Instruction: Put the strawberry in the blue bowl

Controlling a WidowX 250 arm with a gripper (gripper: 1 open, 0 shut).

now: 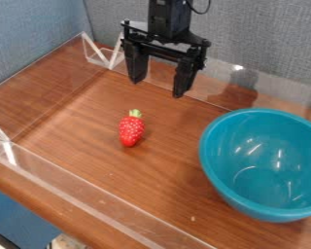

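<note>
One strawberry [131, 128] sitting on the worktop [86, 180] below the wide-open gripper [161, 86], blue bowl [263, 164] off to its right in view.

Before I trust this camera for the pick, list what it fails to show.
- Blue bowl: right rim, cut off by the camera view's edge.
- Strawberry: underside, hidden by its own body.
- Gripper: upper arm, cut off by the top edge.

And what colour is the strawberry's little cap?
Green, atop the strawberry, in the camera view.
</note>
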